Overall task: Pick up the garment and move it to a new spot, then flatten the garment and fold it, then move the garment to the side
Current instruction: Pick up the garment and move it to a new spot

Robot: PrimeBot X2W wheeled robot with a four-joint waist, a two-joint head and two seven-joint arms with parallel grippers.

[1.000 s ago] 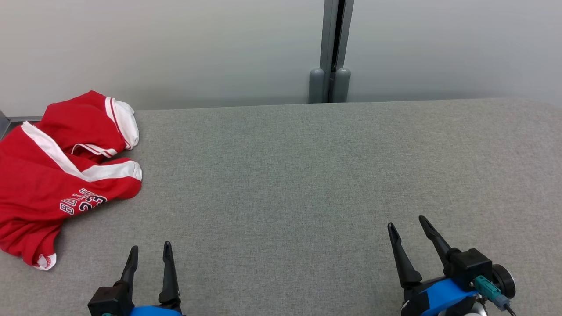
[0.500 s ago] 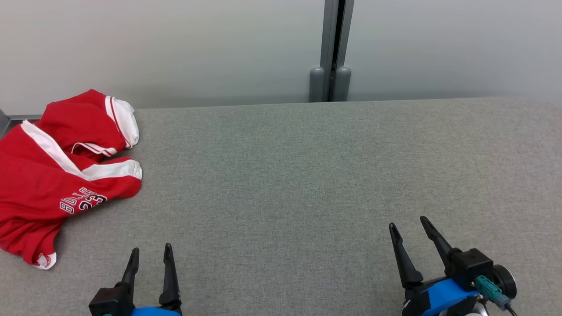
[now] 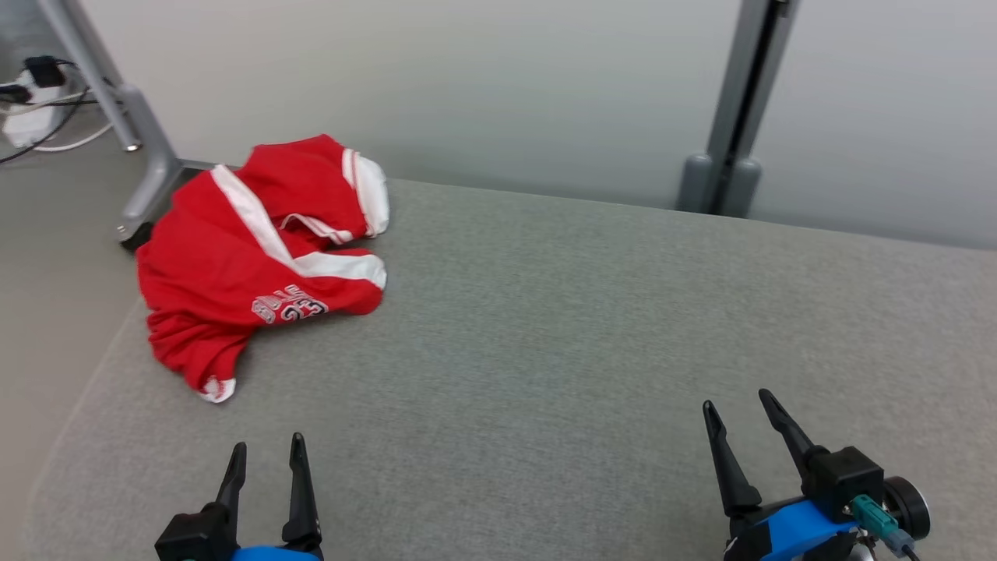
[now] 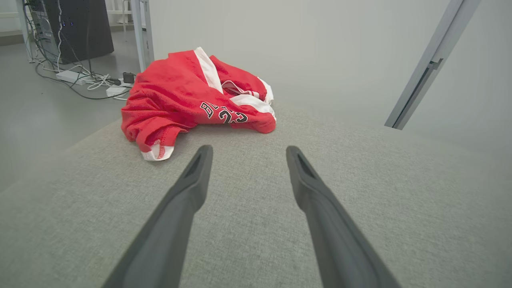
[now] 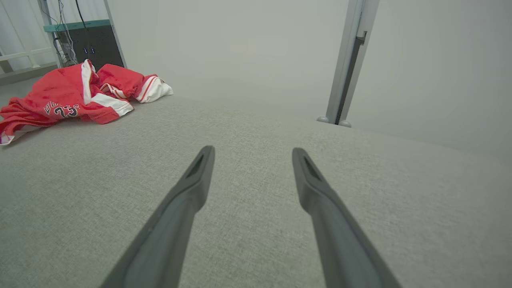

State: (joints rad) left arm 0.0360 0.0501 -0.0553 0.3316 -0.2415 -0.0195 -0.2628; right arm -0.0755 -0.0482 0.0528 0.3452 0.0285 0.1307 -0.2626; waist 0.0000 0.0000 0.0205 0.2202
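The garment (image 3: 234,265) is a red jersey with white stripes and lettering, lying crumpled at the far left corner of the grey padded table (image 3: 545,327). It also appears ahead in the left wrist view (image 4: 180,100) and at the far left of the right wrist view (image 5: 60,100). My left gripper (image 3: 266,448) stands open near the front edge, well short of the garment, with nothing between its fingers. At the front right, my right gripper (image 3: 736,401) is open and empty too, far from the cloth.
A grey metal post (image 3: 732,101) stands against the pale wall behind the table. Left of the table a table leg (image 3: 132,148) meets the floor, with cables and a power strip (image 3: 31,86) nearby. The table's left edge (image 3: 86,374) runs close to the garment.
The head camera has turned left, so the whole picture shifted right and more of the garment and floor shows. Both grippers stay open; the garment lies as before.
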